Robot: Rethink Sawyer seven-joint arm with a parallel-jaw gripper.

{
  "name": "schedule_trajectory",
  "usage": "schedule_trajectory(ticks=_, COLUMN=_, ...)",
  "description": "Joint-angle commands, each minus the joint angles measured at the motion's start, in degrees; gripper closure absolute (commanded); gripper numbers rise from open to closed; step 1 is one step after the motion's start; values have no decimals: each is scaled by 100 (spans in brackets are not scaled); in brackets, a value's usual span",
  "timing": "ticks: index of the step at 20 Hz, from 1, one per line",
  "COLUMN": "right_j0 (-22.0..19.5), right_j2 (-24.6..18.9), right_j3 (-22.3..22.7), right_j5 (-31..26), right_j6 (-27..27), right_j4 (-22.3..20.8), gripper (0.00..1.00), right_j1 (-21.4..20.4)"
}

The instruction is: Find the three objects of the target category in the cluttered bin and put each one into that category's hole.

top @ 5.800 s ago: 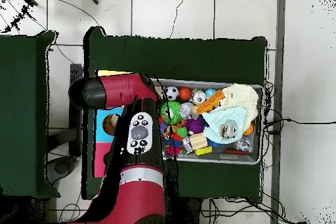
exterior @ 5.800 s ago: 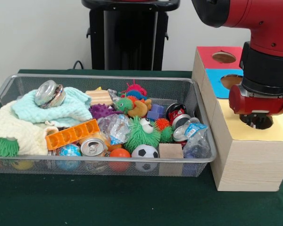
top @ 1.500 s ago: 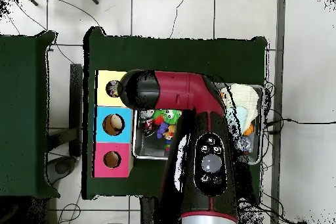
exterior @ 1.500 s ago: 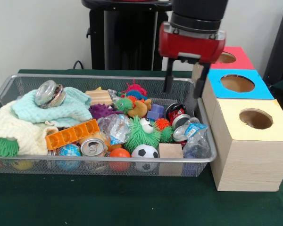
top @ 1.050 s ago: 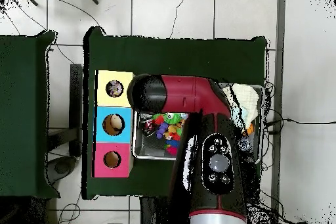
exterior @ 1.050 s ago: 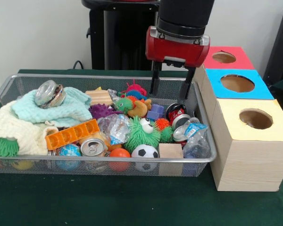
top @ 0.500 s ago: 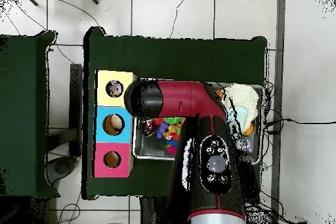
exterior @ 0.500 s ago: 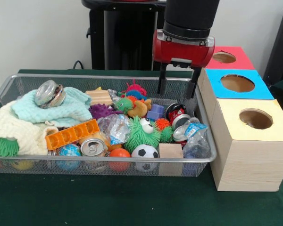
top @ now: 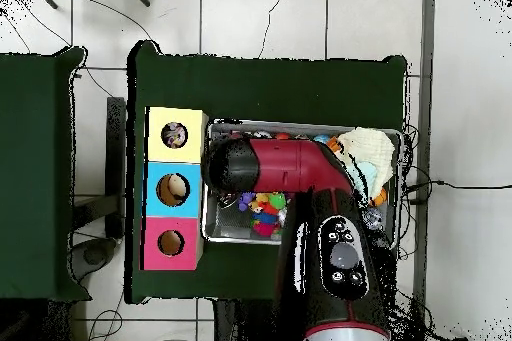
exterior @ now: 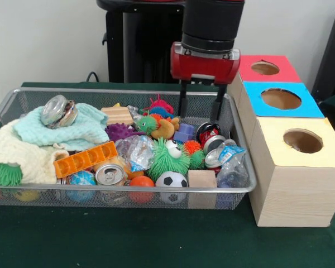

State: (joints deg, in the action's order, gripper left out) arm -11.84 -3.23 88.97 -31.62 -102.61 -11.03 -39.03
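The wire mesh bin (exterior: 123, 91) is full of clutter: a red can (exterior: 208, 133), a silver can top (exterior: 110, 174), a soccer ball (exterior: 171, 180), a green spiky toy (exterior: 168, 158), an orange tray (exterior: 85, 159) and cloths (exterior: 72, 131). My gripper (exterior: 201, 109) hangs open and empty over the bin's right rear part, just above the red can. The yellow-topped box's hole (exterior: 303, 140) lies to the right of the bin. In the overhead view my arm (top: 290, 172) covers the gripper and much of the bin (top: 230, 239); the yellow box's hole (top: 175, 135) shows something inside.
The blue-topped box (exterior: 307, 100) and the red-topped box (exterior: 285, 64) stand behind the yellow one, right of the bin. The black pedestal (exterior: 145, 44) stands behind the bin. A wooden block (exterior: 202, 179) lies at the bin's front rim.
The gripper has moved from over the yellow box's hole to over the bin's right rear part. It hangs with nothing in it.
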Motion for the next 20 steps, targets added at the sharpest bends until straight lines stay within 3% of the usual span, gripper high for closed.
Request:
schedule_trajectory(ticks=1, right_j0=-263, right_j2=-481, right_j3=637, right_j5=356, right_j6=528, right_j4=-610, gripper=0, right_j1=129)
schedule_trajectory(ticks=20, right_j0=-415, right_j2=-621, right_j3=349, right_j5=379, right_j6=373, right_j4=-1172, gripper=0, right_j1=390)
